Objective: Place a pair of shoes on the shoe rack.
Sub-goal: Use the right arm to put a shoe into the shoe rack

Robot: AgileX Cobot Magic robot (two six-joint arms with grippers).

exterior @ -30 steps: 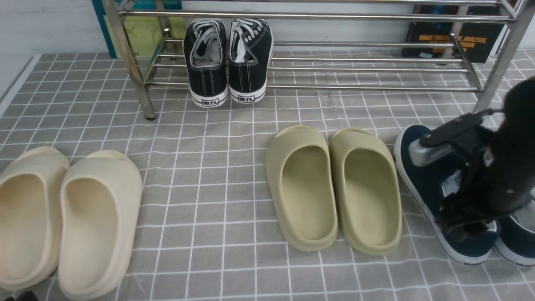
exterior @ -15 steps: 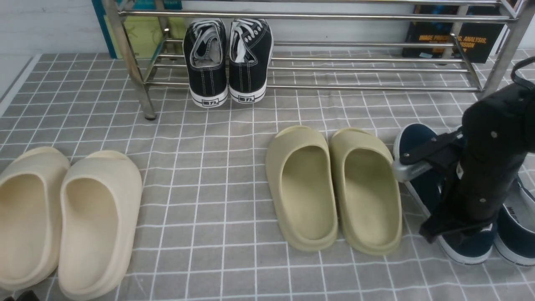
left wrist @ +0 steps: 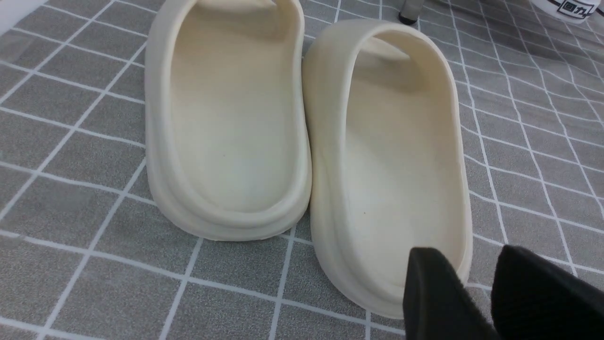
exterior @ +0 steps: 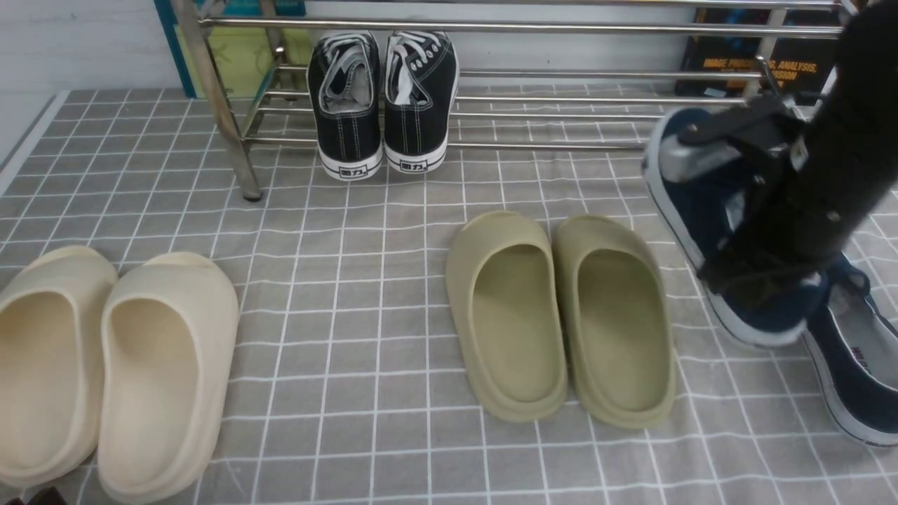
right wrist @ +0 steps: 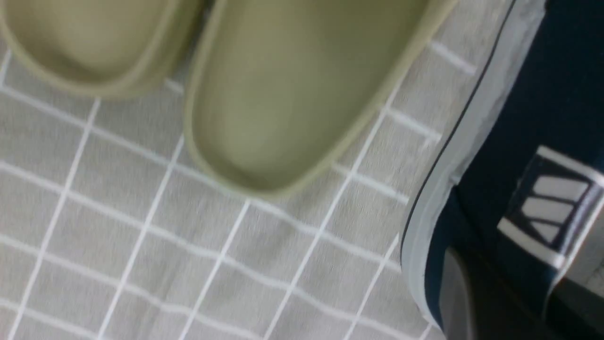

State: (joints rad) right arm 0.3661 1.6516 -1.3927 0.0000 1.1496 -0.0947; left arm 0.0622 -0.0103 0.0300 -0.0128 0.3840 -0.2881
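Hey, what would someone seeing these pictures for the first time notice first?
The right hand gripping one navy shoe, held tilted above the cloth at far right, its mate lying below. Next, olive slides in the middle and black sneakers on the steel rack behind.

Two navy slip-on shoes (exterior: 701,210) at three o'clock, two black sneakers (exterior: 347,119) at twelve, two olive slides (exterior: 515,315) centre, two cream slides (exterior: 165,372) at eight, one steel rack (exterior: 596,28).

Right fingers (exterior: 754,277) hold 1 shoe (exterior: 705,210) (navy).
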